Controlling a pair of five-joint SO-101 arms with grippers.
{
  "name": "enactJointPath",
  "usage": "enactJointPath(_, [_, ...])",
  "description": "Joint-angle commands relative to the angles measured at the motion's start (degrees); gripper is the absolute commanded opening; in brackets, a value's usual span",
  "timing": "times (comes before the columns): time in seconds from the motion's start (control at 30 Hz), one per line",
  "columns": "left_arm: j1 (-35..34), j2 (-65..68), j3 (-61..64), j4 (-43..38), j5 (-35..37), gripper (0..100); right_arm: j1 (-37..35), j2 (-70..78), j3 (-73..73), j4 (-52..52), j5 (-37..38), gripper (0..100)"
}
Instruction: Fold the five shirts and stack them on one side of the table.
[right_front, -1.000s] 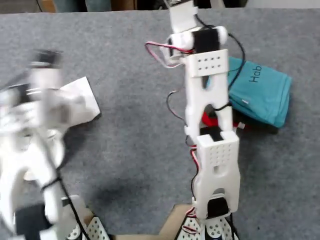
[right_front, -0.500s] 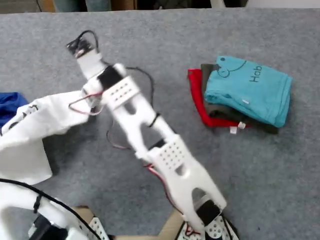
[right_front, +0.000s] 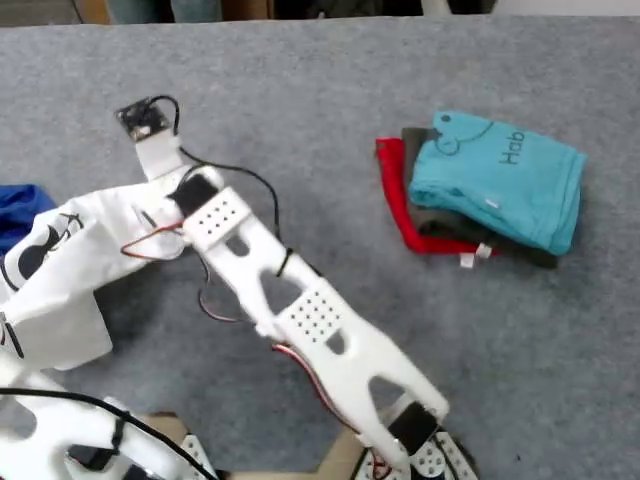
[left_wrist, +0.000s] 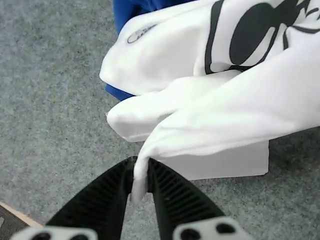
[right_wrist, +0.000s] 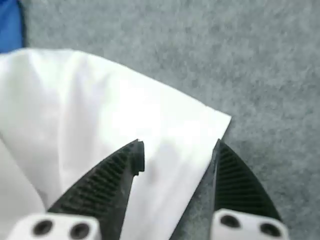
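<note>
Where the left edge of the overhead frame cuts it off, the blue shirt (right_front: 18, 210) lies on the grey counter (right_front: 300, 90), partly under the white shirt (right_front: 70, 270) with its black print. That white shirt is spread in loose folds across the left of the frame. My left claw (left_wrist: 141, 167) is closed to a thin gap, with a narrow fold of the white cloth pinched between its black fingers. Just to the right, my right arm (right_front: 290, 310) runs from the lower middle of the frame up to the shirt's upper right part. My right claw (right_wrist: 178, 150) is spread wide there and holds nothing, with one finger over the white cloth and the other over the grey counter just past the shirt's corner. Well apart, at the right of the frame, three folded shirts are stacked: the teal shirt (right_front: 500, 175) on top, a dark shirt (right_front: 425, 225) beneath it, and a red shirt (right_front: 393, 195) at the bottom.
</note>
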Motion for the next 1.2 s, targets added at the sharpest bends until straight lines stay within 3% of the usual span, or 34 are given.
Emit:
enactJointPath(0.0, [-0.3,-1.7,-0.3,-0.8,-0.6,3,-0.2,-0.6,-2.6,2.0,-0.2,22.4])
enactJointPath(0.07, [0.0,-1.7,-0.5,-0.9,-0.6,3,0.5,-0.6,-2.6,4.7,-0.1,17.9])
enactJointPath(0.17, [0.6,-0.6,-1.9,-0.4,-0.4,3,3.1,-0.4,-3.0,5.5,0.1,0.9])
enactJointPath(0.3, [3.4,2.1,-3.3,-0.4,-0.1,3,7.6,-1.4,-3.7,6.2,0.2,1.1])
enactJointPath(0.43, [5.8,4.7,-7.0,-0.4,4.0,3,10.6,-4.9,-6.5,15.4,0.4,1.2])
enactJointPath(0.6, [13.8,8.7,-10.8,-0.4,9.1,3,14.9,-10.4,-10.9,30.5,0.4,1.2])
enactJointPath(0.67, [18.6,10.5,-11.5,-0.8,11.3,3,17.9,-12.5,-9.5,32.2,1.6,1.2])
enactJointPath(0.9, [37.9,16.8,-14.5,-7.1,22.1,3,26.9,-25.6,16.6,32.1,7.7,1.2])
enactJointPath(1.03, [40.7,19.9,-16.8,-7.7,23.6,3,29.4,-39.6,39.3,32.0,7.8,1.3])
enactJointPath(1.17, [37.5,21.4,-17.2,-6.0,21.4,3,28.0,-54.2,63.0,31.1,7.6,1.4])
